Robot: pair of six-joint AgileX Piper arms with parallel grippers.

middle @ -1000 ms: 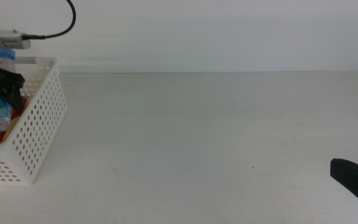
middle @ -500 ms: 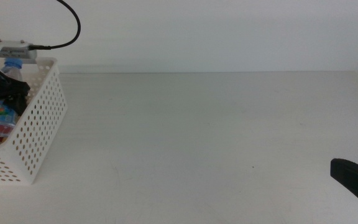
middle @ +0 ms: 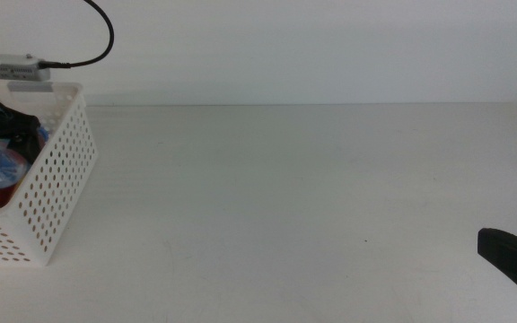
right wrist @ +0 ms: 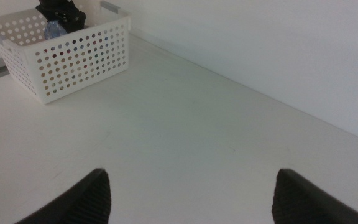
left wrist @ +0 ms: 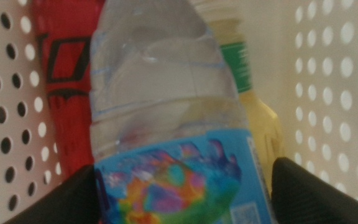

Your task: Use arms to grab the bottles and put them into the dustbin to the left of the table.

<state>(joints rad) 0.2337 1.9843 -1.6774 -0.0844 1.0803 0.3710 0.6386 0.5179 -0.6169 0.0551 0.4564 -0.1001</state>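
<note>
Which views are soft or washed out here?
Left wrist view: the water bottle fills the frame, close and blurred, with the red can and tea bottle behind also soft. Middle view: the table is flat, bright white, nearly shadowless. Right wrist view: the dustbin is reasonably sharp.

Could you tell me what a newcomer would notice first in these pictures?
Probably the white dustbin at the table's left edge, with the left gripper down inside it, jaws on either side of the clear water bottle. A red can and a yellow tea bottle lie beside it. The right gripper waits open at the table's right side.
</note>
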